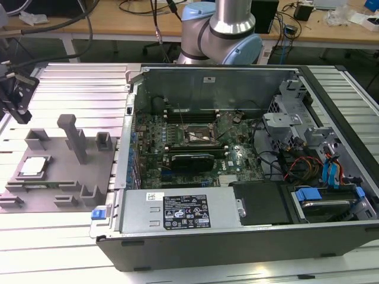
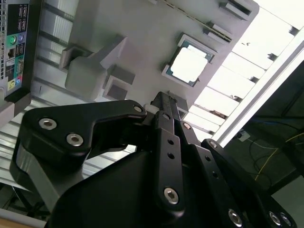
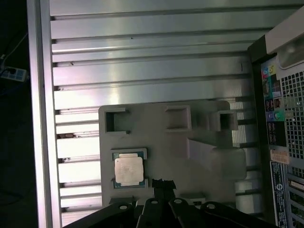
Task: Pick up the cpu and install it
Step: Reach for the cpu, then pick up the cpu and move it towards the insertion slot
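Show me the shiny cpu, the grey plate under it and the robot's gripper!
cpu (image 3: 129, 171): first wrist view, middle of its metal top.
grey plate (image 3: 156, 145): first wrist view, a bare flat part.
gripper (image 2: 164, 100): second wrist view, at its tip.

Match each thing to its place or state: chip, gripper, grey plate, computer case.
Things:
1. chip
2. gripper
3. grey plate
4. computer case

Places or states:
A. lies open, boards showing
B. rests on the grey plate
C. hovers above the plate, shut and empty
D. lies on the ribbed metal table beside the case

Pairs: 1-B, 2-C, 3-D, 4-A
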`<state>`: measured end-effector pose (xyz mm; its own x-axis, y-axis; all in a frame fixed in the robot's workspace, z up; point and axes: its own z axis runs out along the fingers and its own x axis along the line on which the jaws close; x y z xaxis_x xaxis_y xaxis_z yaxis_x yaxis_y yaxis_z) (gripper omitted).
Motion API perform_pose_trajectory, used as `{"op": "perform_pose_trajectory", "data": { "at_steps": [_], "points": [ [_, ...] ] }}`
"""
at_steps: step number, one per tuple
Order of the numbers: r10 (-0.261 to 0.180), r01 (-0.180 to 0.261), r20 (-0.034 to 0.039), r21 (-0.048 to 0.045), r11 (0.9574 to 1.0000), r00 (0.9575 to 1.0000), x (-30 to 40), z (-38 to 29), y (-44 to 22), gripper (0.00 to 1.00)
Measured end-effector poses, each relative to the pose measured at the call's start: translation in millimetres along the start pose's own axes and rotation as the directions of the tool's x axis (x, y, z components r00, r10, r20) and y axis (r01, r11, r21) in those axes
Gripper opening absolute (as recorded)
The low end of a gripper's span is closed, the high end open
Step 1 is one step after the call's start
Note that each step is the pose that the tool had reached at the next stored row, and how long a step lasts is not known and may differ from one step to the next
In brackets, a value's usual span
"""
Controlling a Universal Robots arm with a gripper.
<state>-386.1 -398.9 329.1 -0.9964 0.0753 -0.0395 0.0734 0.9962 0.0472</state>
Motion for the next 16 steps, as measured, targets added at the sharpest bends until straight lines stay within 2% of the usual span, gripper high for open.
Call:
{"op": "perform_pose_trajectory", "data": {
  "at_steps": [7, 16],
  "points": [
    [0.000, 0.000, -0.0001, 0.0000, 1.0000, 1.0000, 2.8, 4.1, -0.4, 0.11],
    [0.000, 0.000, -0.0001, 0.0001, 1.0000, 1.0000, 3.5, 4.1, -0.4, 0.11]
  ]
}}
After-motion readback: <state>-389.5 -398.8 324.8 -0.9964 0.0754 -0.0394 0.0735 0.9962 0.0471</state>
